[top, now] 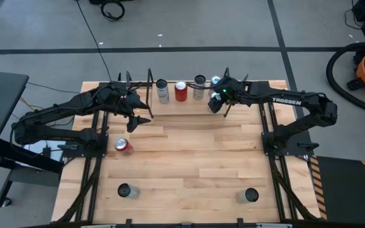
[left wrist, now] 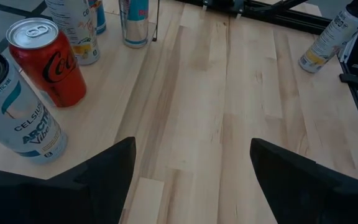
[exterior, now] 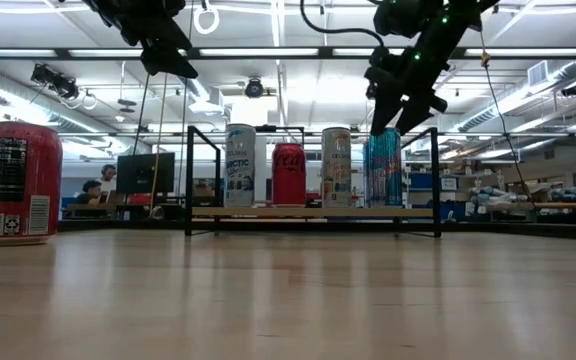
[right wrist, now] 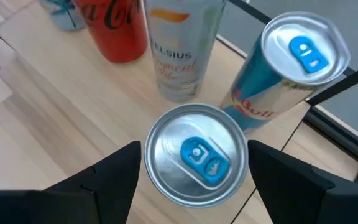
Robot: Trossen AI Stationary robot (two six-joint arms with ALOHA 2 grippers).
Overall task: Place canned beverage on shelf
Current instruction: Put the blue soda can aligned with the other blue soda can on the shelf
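The shelf (exterior: 308, 212), a light wood board with black rod end frames, stands at the table's far edge and holds several upright cans. My right gripper (right wrist: 194, 186) is open just above a silver-and-blue can (right wrist: 194, 155) at the shelf's right end, one finger on either side of its top. In the low view the fingertips (exterior: 378, 120) hang just over that can (exterior: 383, 165), which stands on its base on the board. A second blue can (right wrist: 303, 50) stands behind it. My left gripper (left wrist: 191, 180) is open and empty above the table near the shelf's left end (top: 141, 117).
A white Celsius can (left wrist: 17, 118), a red cola can (left wrist: 48, 62) and another pale can (left wrist: 76, 31) stand on the shelf. A red can (top: 122, 145) stands on the table's left. Two more cans (top: 127, 190) (top: 250, 195) stand near the front edge.
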